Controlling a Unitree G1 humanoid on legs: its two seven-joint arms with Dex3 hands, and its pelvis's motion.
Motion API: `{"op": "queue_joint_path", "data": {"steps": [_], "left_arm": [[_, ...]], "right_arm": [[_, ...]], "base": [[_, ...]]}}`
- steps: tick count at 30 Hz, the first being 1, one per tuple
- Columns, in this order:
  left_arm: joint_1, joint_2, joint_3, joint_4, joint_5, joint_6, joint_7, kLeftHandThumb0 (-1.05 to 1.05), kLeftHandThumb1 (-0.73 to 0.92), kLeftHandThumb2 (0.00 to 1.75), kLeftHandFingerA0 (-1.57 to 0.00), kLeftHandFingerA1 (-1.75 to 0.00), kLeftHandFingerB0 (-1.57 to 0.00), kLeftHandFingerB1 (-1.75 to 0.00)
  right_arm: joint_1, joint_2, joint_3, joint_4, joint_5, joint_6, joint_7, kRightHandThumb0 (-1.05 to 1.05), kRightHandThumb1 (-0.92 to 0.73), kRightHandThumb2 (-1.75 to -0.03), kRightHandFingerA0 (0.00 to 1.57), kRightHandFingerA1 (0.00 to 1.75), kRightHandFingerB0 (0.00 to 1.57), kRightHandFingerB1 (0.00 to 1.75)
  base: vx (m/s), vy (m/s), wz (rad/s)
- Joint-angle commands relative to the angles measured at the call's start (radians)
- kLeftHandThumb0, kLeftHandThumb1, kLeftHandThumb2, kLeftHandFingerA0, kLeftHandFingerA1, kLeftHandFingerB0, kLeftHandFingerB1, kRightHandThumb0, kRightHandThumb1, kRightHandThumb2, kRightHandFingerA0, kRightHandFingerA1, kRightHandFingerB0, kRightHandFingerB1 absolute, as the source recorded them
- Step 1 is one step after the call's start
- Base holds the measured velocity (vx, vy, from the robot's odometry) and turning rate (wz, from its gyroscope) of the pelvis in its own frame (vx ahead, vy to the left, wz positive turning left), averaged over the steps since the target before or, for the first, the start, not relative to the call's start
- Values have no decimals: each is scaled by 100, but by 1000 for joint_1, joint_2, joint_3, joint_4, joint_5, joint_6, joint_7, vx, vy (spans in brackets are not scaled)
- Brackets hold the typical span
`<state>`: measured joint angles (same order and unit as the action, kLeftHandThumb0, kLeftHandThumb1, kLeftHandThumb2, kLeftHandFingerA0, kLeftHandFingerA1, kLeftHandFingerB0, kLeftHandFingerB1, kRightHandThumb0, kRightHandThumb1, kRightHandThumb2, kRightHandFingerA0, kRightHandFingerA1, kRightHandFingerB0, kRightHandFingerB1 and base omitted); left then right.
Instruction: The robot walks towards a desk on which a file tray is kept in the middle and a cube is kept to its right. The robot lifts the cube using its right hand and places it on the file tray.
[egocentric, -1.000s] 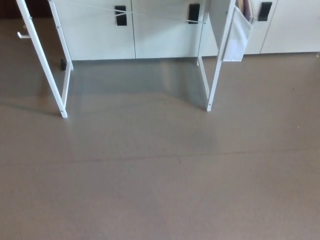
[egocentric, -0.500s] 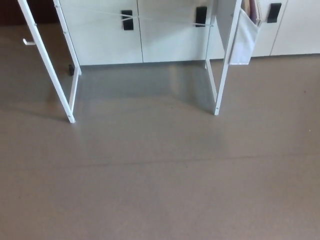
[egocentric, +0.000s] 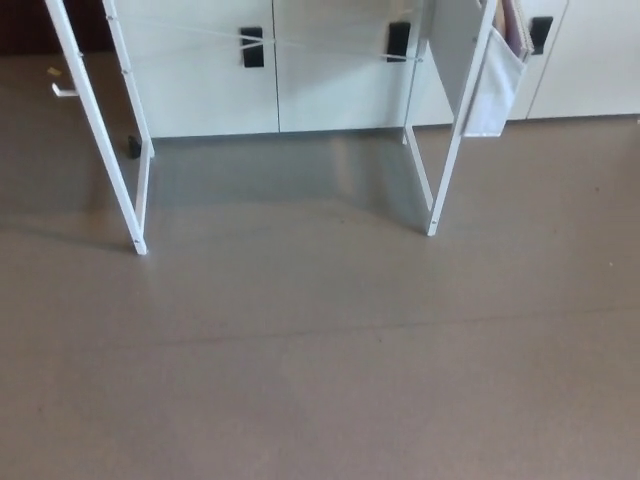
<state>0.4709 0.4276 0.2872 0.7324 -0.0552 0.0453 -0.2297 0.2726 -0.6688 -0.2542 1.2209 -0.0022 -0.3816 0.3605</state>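
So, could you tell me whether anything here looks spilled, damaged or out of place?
Nothing stands out. The desk legs rest on the floor, the cabinet doors are shut and a pouch hangs by the right leg. A tiny speck at far left is too small to identify.

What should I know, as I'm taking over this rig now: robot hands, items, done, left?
Hands: left robot hand and right robot hand not in view.
Only the desk legs show, on the floor; desk top, file tray and cube are out of frame.
Done: nothing that shows.
Left: reach the desk, lift the cube with the right robot hand, set it on the file tray.
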Motion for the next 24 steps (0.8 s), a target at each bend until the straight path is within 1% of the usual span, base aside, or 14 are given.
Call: {"op": "queue_joint_path", "data": {"steps": [1, 4, 5, 8, 9, 10, 11, 12, 14, 15, 16, 18, 23, 24], "left_arm": [[4, 8, -2, 12, -5, -23, -20, -69, 92, 72, -13, -44, -6, -21], [25, 2, 4, -23, -15, -16, -22, -71, 78, 104, -9, -50, -5, -35], [13, -5, 16, -12, -26, 0, -10, -35, 61, 116, -1, -51, 0, -50], [-6, -4, 14, 7, -19, -2, -2, -35, 62, 116, -1, -50, 0, -51], [6, -1, 6, -16, -10, -2, -4, -70, 92, 73, -17, -47, -6, -28], [6, 0, 6, -21, -9, 0, -5, -70, 92, 73, -17, -47, -6, -28], [11, 0, 0, -33, 1, 10, 6, -35, 60, 115, -1, -50, 0, -51], [6, 0, 4, -30, -4, 27, 7, -73, 78, 100, -18, -53, -8, -45], [2, -2, 6, -27, -7, 37, 7, -73, 78, 99, -17, -52, -8, -44], [7, -3, 8, -28, -12, 17, -5, -35, 63, 116, -1, -51, 0, -51], [10, -3, 8, -31, -14, 7, -11, -70, 92, 73, -16, -47, -5, -24], [8, -4, 10, -38, -17, 14, -12, -73, 76, 104, -13, -52, -4, -31], [-5, -1, 9, -22, -15, 11, -14, -69, 92, 74, -15, -44, -3, -18], [11, 4, -3, -48, 0, 15, -14, -74, 78, 106, -12, -51, -3, -31]], "right_arm": [[5, -20, 0, -6, 9, -16, 22, -48, -63, -58, 33, 40, 7, 25], [-9, -12, 10, 14, -2, -17, -16, -52, -51, -75, 39, 52, 7, 30], [-10, -13, 0, 19, 15, 4, 15, -52, -51, -76, 40, 53, 6, 28], [-17, -6, -21, 13, 42, 31, 32, -43, -61, -61, 30, 44, 10, 22], [-24, -10, -24, 6, 48, 61, 50, -45, -58, -60, 29, 42, 10, 21], [-26, -10, -26, 4, 49, 65, 53, -45, -58, -60, 29, 42, 10, 21], [-27, -11, -25, 1, 45, 70, 54, -44, -58, -61, 32, 42, 9, 21], [-17, -10, -25, -10, 43, 49, 52, -43, -58, -61, 31, 43, 9, 21], [-5, -12, -16, -23, 30, 34, 43, -49, -50, -74, 34, 51, 7, 28], [-1, -18, 0, -28, 8, 26, 26, -54, -51, -76, 37, 51, 7, 29], [-1, -18, 3, -26, 5, 22, 21, -53, -50, -76, 35, 51, 6, 29], [-10, -10, -7, -16, 25, 28, 29, -43, -60, -60, 31, 44, 10, 22], [-7, -15, 32, -17, -18, 7, -31, -54, -51, -76, 42, 53, 8, 34], [-9, -9, 16, -1, 6, -10, -8, -54, -49, -76, 32, 52, 7, 32]], "base": [[0, 0, 0], [-5, 64, 11], [-11, -18, 7], [50, -67, 12], [129, -178, 9], [122, -169, 9], [0, 0, 0], [0, 0, 0], [0, 0, 0], [0, 0, 0], [75, 134, -8], [67, 176, -16], [183, 279, 10], [163, -21, -35]]}}
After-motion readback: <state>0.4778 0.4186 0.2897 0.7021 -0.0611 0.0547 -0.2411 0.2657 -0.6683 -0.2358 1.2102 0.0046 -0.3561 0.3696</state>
